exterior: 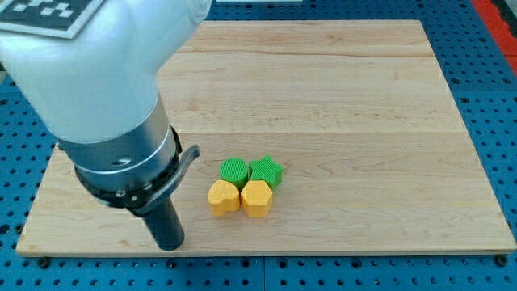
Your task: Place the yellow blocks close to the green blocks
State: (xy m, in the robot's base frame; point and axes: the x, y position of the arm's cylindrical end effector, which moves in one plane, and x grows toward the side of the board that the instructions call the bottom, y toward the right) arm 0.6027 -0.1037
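Note:
Two green blocks and two yellow blocks sit bunched together on the wooden board point(347, 97), below its middle. The green round block point(234, 170) touches the green star block point(266, 171) on its right. The yellow heart-shaped block point(224, 196) lies just below the round one, and the yellow hexagon block point(257, 198) lies just below the star. My tip point(170, 244) rests near the board's bottom edge, to the left of the yellow heart block and apart from it.
The arm's large white and grey body point(97, 97) covers the view's upper left and the board's left part. Blue perforated table point(493, 65) surrounds the board.

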